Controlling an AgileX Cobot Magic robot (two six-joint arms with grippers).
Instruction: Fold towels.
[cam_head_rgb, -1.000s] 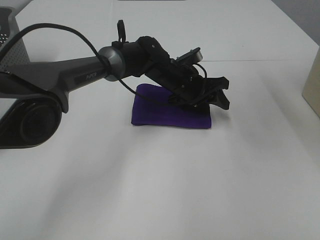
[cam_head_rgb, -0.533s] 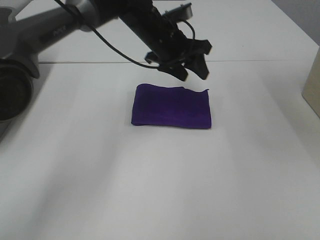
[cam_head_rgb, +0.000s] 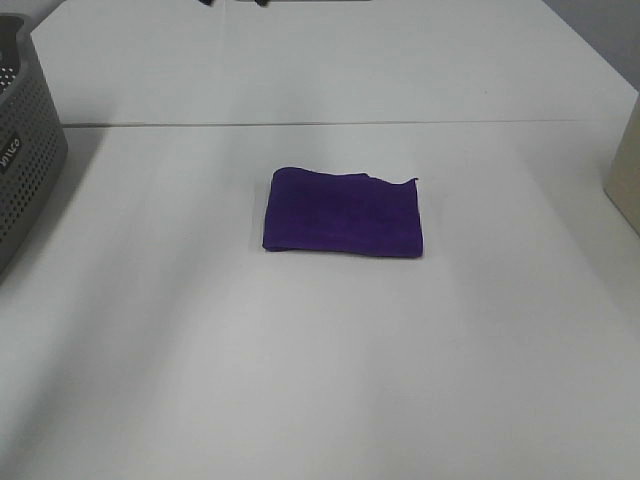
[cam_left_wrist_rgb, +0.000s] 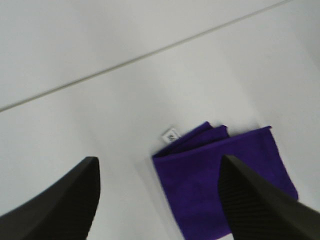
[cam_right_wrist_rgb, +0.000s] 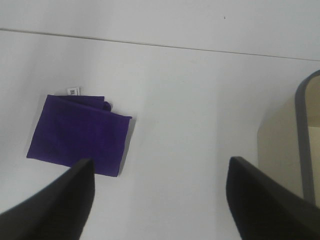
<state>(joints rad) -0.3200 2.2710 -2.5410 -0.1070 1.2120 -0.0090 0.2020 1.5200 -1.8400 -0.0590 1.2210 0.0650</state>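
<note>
Left gripper (cam_left_wrist_rgb: 157, 200): jaws spread wide, nothing between them, held high above the table. Purple towel (cam_left_wrist_rgb: 225, 182) lay below and ahead of its fingertips, closer to the right-hand finger (cam_left_wrist_rgb: 257, 202), no contact. A small white tag (cam_left_wrist_rgb: 170, 134) stuck out at the towel's far corner, next to a bunched edge of layered folds.

Right gripper (cam_right_wrist_rgb: 157, 200): jaws likewise spread and empty, also held high. Towel lay below and off toward its left finger (cam_right_wrist_rgb: 60, 200), well apart from it. A beige box (cam_right_wrist_rgb: 287, 150) with a dark rim sat under the side of the other finger.

Neither arm appeared in the high view; only small dark bits showed at its upper edge, too little to identify.

Towel was a compact rectangle, several layers thick, flat on the table, one long edge slightly wavy.

Judgement: this towel's fold looks finished, both arms clear of it. The next move probably calls for either tidying the uneven edge or turning to another towel; none other was visible.

Surface: plain white table (cam_head_rgb: 330, 380) with a thin seam line (cam_head_rgb: 400, 123) beyond the towel. Grey perforated basket (cam_head_rgb: 25, 160) stood at the left edge.
</note>
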